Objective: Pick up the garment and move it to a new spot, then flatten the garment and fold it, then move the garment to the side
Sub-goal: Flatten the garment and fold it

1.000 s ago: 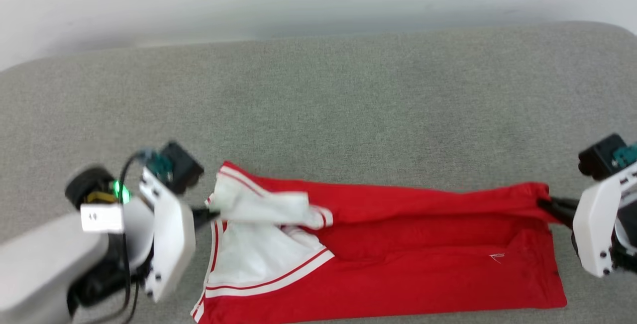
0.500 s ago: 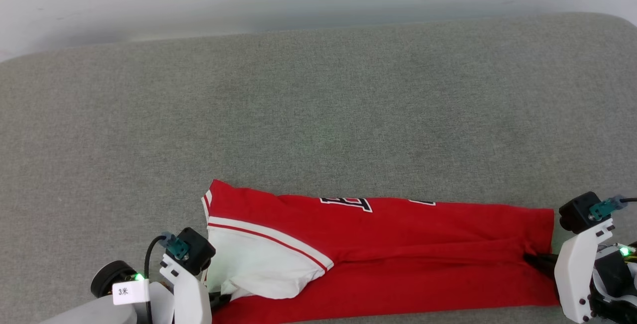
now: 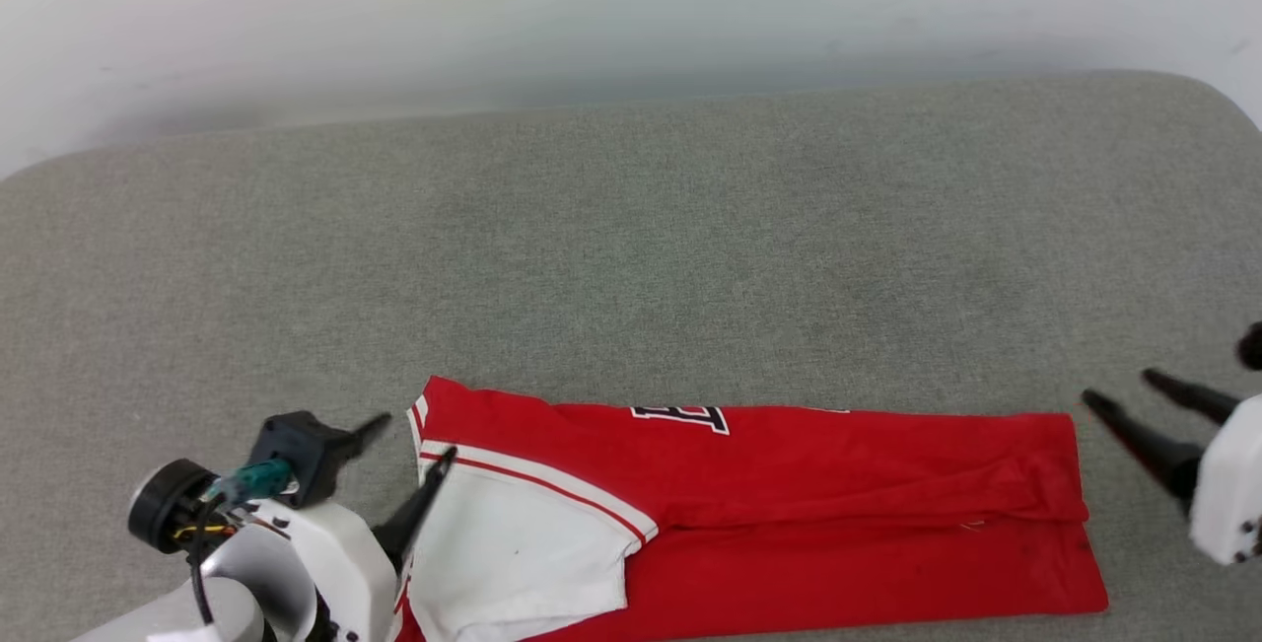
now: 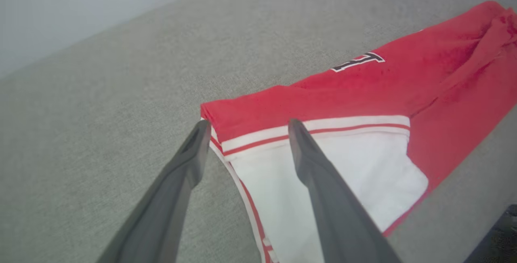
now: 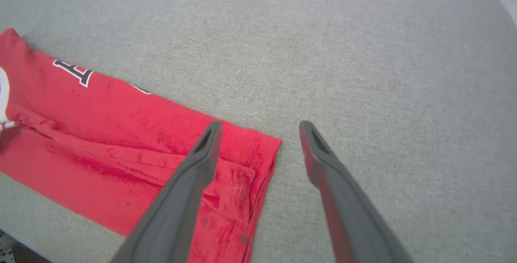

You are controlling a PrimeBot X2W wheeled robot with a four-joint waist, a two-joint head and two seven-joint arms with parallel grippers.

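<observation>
While left tool [image 3: 416, 435] and right tool [image 3: 1119, 386] stand released, the red-and-white soft jersey T-shirt [image 3: 789, 484] lies free: light, limp, likely slumps; pinch stacked layers at short ends.

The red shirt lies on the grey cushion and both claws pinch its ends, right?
No. The claws are open, pinching nothing: the wrist views show the left gripper and right gripper with fingers spread. The red shirt lies on the grey cushion.
</observation>
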